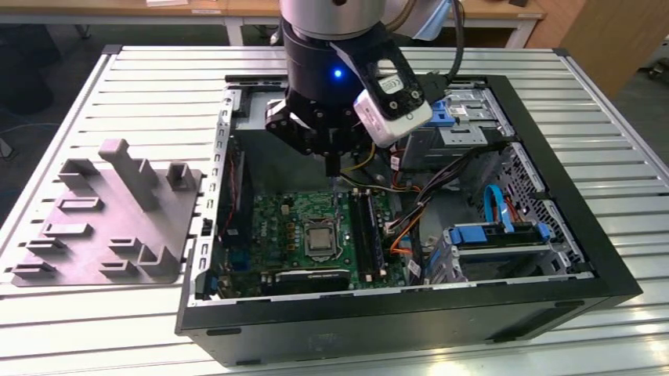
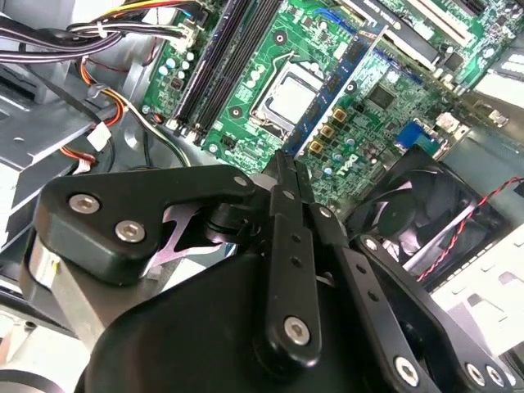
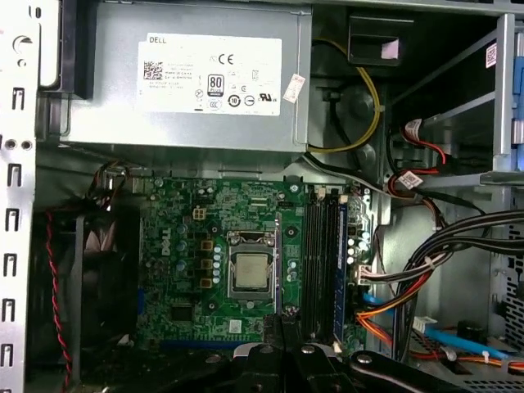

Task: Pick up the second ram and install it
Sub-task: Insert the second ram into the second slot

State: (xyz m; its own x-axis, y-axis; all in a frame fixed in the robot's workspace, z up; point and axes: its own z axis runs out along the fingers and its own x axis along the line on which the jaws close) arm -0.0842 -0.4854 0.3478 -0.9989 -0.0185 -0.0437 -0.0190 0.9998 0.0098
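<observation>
Ribbed metal counter (image 1: 125, 70) is carrying the open case (image 1: 418, 313). My pincer (image 2: 286, 164) is hovering near the processor (image 3: 250, 272), pinched shut on a ram stick. What I take for the second ram (image 3: 340, 262) is held in its tips above the board; I judge seating still to come, calling for a square, even press.

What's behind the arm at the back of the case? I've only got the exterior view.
Observer: A grey power supply with a pale label, seen in the first wrist view.
Operator: Are the jaws open?
Observer: No. In the second wrist view the gripper is shut, its two tips pinching a ram stick.
Operator: Anything else I'm missing?
Observer: A black fan at the motherboard's edge, with a red-and-black wire crossing it.
</observation>
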